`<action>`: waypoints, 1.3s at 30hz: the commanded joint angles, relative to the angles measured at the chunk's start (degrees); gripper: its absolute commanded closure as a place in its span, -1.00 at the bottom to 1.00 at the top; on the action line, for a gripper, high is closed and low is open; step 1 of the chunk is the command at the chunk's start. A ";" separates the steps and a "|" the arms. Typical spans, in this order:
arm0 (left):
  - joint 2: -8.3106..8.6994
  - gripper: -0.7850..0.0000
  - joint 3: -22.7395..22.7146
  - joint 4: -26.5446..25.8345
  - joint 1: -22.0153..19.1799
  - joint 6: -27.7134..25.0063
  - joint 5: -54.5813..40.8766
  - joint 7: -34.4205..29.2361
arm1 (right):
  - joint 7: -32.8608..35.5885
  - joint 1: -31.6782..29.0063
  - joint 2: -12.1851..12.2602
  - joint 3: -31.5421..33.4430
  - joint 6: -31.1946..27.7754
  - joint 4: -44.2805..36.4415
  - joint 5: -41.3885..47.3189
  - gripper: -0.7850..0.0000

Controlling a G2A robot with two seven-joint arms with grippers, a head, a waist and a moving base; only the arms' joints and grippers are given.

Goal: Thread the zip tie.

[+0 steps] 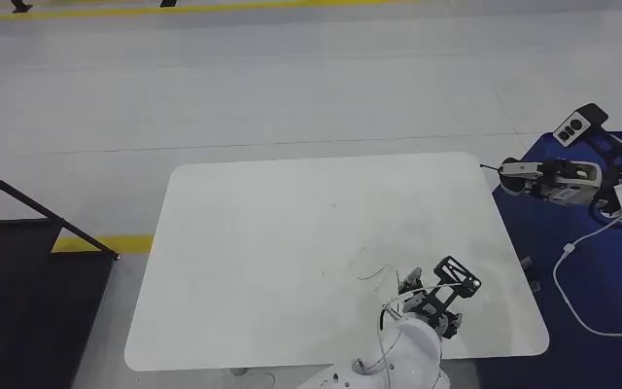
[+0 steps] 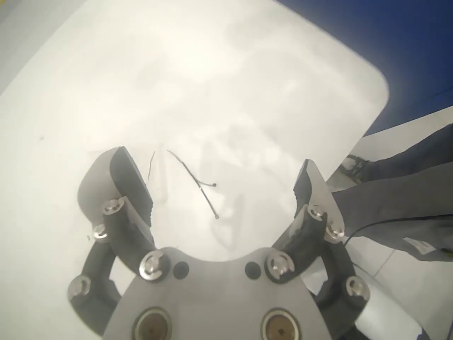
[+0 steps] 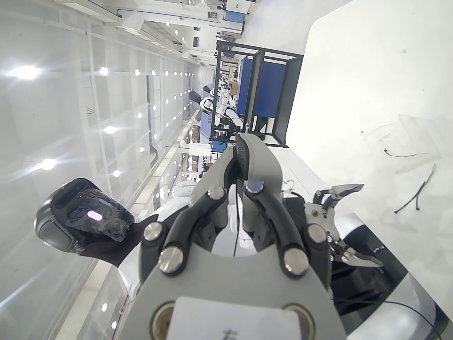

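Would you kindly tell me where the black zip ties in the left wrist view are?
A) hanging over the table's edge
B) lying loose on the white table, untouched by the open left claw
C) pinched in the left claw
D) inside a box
B: the zip ties lie crossed on the table, while the left claw stands open above them, touching neither.

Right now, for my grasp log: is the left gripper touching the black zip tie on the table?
Apart. The left wrist view shows the zip tie lying between the open left gripper's fingers, with bare table on both sides.
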 commanded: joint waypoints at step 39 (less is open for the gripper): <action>-5.91 0.05 -3.02 19.27 -7.27 8.65 -11.73 -11.37 | 0.00 0.00 0.00 0.00 0.00 0.00 0.00 1.00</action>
